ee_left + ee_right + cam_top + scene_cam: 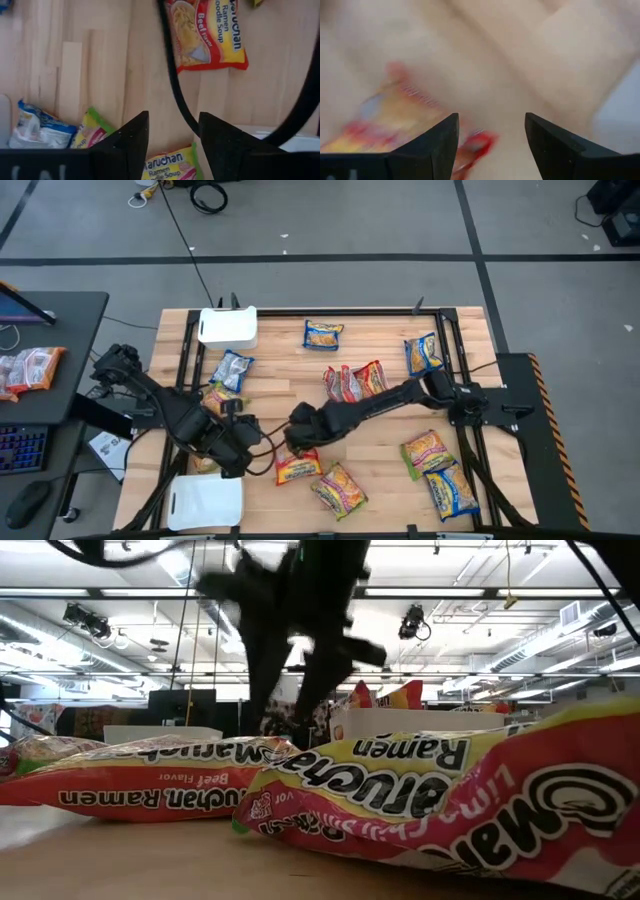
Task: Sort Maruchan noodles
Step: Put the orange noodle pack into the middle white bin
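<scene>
Maruchan noodles lie scattered over the wooden table (380, 430). A red-orange packet (298, 468) sits near the front centre, just in front of the right end effector (300, 442); in the left wrist view its label reads "Maruchan Ramen Noodle Soup – Beef Flavor" (207, 31). A yellow-orange packet (339, 488) lies just beside it toward the front. Two red packets (355, 380) overlap at mid-table. A blue-and-yellow packet (323, 334) rests near the back edge, a blue-and-yellow one (422, 353) at back right. Two more lie at front right – one yellow with green trim (426, 450), one blue-and-yellow (452, 488). On the left, a blue packet (232, 368) and a yellow one (222, 397) lie close together behind the left end effector (243, 442).

In the low view, the nearest packet (450, 805) shows "Maruchan Ramen" and what appears to be "Lime Chili Shrimp", printed upside down; the one behind (150, 780) reads "Beef Flavor".

Right end effector: fingers apart, nothing between them, poised over the red-orange packet's edge. Left end effector: fingers parted, empty, above bare wood.

One white tray (228, 327) stands at back left, another (207, 502) at front left.
</scene>
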`<state>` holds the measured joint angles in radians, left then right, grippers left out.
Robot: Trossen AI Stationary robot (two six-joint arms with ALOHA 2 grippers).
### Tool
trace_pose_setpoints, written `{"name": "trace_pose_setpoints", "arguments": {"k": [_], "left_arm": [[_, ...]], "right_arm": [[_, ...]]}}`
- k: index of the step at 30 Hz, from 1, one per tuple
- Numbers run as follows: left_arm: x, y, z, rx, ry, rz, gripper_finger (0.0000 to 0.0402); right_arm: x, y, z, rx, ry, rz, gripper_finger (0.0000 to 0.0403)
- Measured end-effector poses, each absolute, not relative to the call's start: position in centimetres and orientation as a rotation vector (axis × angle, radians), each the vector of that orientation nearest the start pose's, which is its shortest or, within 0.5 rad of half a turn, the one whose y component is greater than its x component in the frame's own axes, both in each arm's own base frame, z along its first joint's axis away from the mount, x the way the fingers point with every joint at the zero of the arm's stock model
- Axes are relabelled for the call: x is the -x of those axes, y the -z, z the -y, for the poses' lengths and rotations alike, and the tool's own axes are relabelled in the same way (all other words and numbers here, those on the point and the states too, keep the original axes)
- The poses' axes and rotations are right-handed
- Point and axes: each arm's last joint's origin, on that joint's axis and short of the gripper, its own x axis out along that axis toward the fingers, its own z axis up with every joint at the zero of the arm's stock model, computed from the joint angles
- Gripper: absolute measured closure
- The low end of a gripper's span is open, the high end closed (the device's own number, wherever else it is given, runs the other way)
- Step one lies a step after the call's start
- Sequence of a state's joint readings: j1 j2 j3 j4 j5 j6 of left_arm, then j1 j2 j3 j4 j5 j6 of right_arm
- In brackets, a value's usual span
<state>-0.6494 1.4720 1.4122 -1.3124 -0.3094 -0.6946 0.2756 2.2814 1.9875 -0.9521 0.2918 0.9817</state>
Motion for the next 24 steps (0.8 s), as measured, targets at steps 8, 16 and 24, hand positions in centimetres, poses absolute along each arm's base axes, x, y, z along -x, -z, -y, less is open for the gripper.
{"name": "trace_pose_setpoints", "arguments": {"k": [8,16,24], "left_arm": [[-20.2,-31.9,16.6,-0.037,-0.094,-1.206,0.0225],[-20.5,-32.0,16.3,-0.039,-0.102,-1.19,0.0225],[-19.2,-33.0,15.2,-0.02,-0.099,-1.22,0.0225]], "right_arm": [[-44.8,-19.4,-18.7,-0.927,0.437,-1.118,0.0172],[-44.0,-14.6,-19.1,-1.022,0.47,-1.096,0.0172],[-45.5,-14.9,-14.8,-0.698,0.588,-0.907,0.0172]]}}
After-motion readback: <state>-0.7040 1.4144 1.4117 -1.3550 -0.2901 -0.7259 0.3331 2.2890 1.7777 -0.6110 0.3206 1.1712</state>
